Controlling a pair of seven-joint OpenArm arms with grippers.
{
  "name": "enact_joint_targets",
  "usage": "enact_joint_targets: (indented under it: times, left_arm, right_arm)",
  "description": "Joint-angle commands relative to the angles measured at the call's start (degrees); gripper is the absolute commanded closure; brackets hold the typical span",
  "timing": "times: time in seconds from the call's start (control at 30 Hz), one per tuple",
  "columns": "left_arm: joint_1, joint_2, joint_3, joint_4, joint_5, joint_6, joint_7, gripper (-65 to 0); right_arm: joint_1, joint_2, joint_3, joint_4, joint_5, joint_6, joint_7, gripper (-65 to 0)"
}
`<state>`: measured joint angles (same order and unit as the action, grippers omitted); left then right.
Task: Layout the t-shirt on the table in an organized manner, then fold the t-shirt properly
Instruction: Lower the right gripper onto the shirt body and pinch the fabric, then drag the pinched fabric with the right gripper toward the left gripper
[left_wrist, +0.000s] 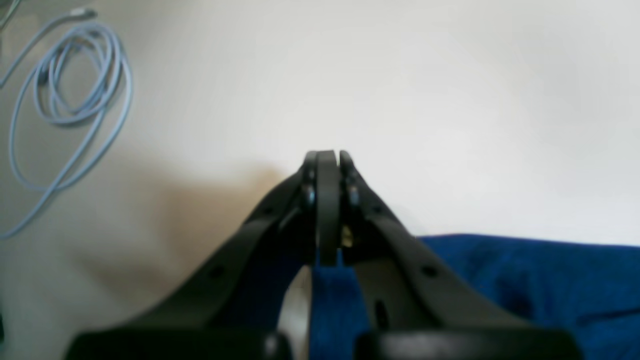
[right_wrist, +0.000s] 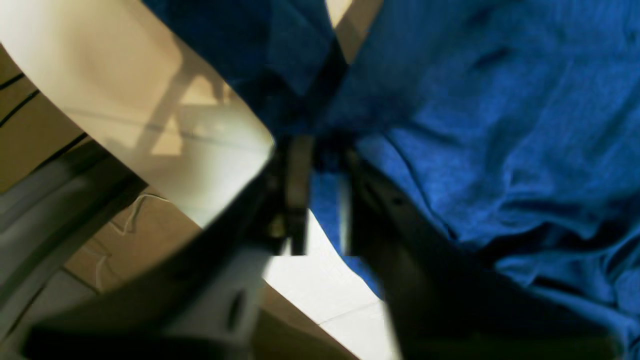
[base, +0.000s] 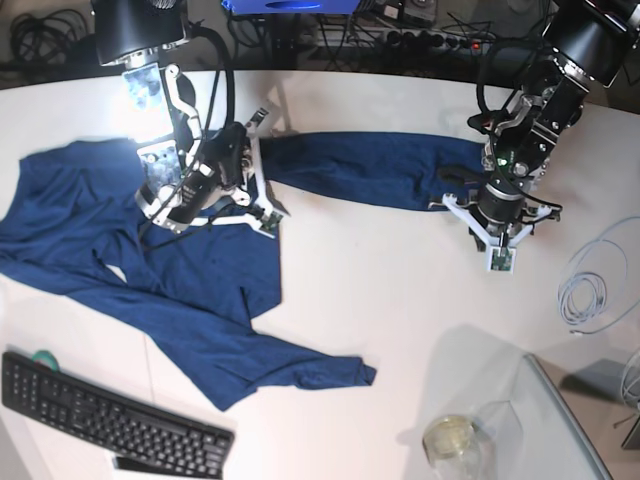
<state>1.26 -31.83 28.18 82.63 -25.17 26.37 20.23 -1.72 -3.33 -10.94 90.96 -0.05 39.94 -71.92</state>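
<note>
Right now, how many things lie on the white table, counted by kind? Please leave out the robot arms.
Cloth: 1, the t-shirt
Keyboard: 1, the black keyboard
Cable: 1, the coiled light blue cable
Glass: 1, the clear glass
Other: 1, the green round thing behind the keyboard
Total: at least 5 on the table

T-shirt (base: 190, 290) cut off at base view's left edge; partly hidden under right arm; wrist views blurred.

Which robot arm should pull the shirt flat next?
Probably the right gripper: it sits over the crumpled bulk of the t-shirt, cloth between its parted jaws. The left gripper is shut over bare table, just past the stretched-out end.
</note>
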Motion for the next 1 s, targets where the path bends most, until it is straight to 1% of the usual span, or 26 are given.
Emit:
enact_joint_targets:
  times: [0.0,0.07,0.13,0.17,0.27,0.37,0.43,0.53,0.63,0.77,0.97]
  left_arm:
    - [-0.6,-1.1,-0.5,0.8,0.8,0.3,-1.2,0.0]
    - [-0.2,-1.4,-0.5,0.5,0.8,0.3,-1.1,0.0]
    - [0.7,-2.6,-0.6,-0.4,0.8,0.3,-1.1,0.0]
    - [1.0,-3.0,-0.6,-0.7,0.8,0.3,-1.1,0.0]
    - [1.3,-3.5,-0.6,-0.9,0.8,0.3,-1.1,0.0]
    - [2.6,-3.7,-0.6,0.2,0.4,0.3,-1.3,0.0]
    - [2.7,-3.4,-0.1,2.5,0.4,0.3,-1.3,0.0]
    - [2.4,-0.5,-0.5,5.0,0.8,0.3,-1.2,0.0]
    - [1.2,0.5,-0.2,5.0,0.8,0.3,-1.1,0.0]
    - [1.0,0.5,-0.5,3.7,0.8,0.3,2.8,0.0]
    - [1.4,-1.1,-0.5,3.6,0.8,0.3,3.0,0.0]
  right_arm:
    - [1.1,0.7,0.8,2.6,0.5,0.1,-0.5,-19.5]
    - [0.8,1.4,1.0,6.1,0.5,0.1,-1.0,-30.6]
    - [0.9,1.5,1.1,8.7,0.3,0.1,-1.0,-38.1]
    - [1.1,1.5,1.3,9.3,0.2,0.1,-0.7,-39.9]
    - [3.9,0.7,6.1,8.0,0.4,0.1,2.5,-40.1]
    - [8.3,-1.5,12.5,0.3,0.5,0.1,8.8,-40.1]
    - [11.2,-1.8,16.3,-5.3,0.5,0.1,10.6,-40.1]
    - [15.7,-1.9,20.5,-14.3,0.5,0.1,12.4,-40.1]
    - [18.9,-1.9,24.1,-22.6,0.5,0.1,16.1,-40.1]
    - [22.6,-2.2,27.0,-31.7,0.6,0.1,19.4,-40.1]
    - [26.3,-2.0,27.3,-41.6,0.5,0.1,24.6,-40.1]
